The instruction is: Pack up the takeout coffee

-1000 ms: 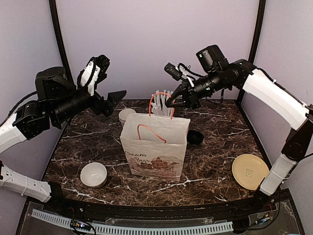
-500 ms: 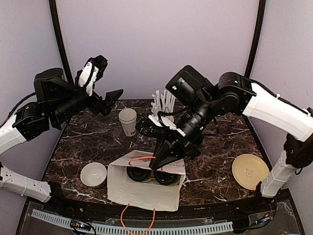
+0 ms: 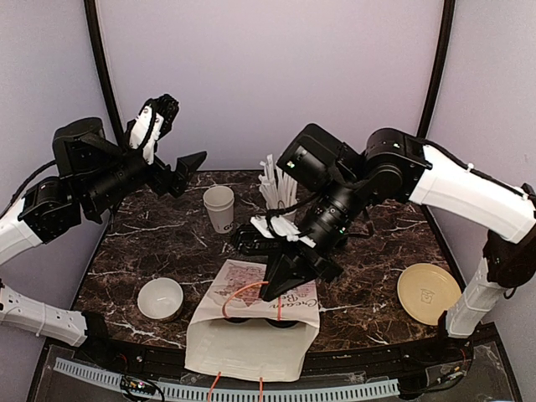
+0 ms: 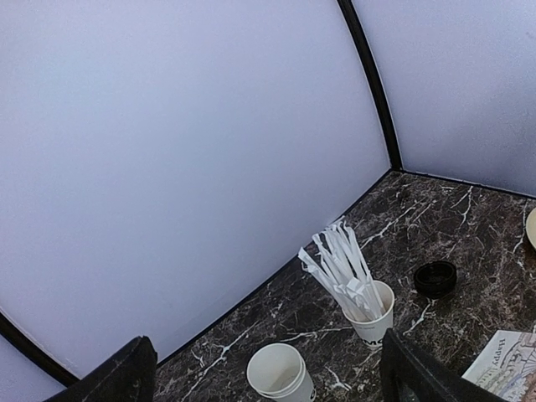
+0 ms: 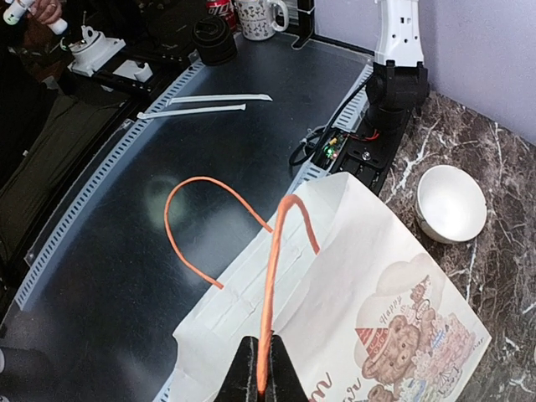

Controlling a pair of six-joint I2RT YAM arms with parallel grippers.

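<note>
Bright, even, diffuse light, soft shadows, sharp focus, wide-angle bowing at wrist-view edges

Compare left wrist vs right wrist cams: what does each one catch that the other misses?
Left wrist only: a white paper cup stuffed with white straws, a lidless white paper cup and a round black plastic lid lying apart from both. Right wrist only: the right claw shut on an orange cord handle, a low white bowl, and clutter past the table's near edge. Both: the white printed paper bag, just a corner of it in the left wrist view, and the dark marble tabletop.
</note>
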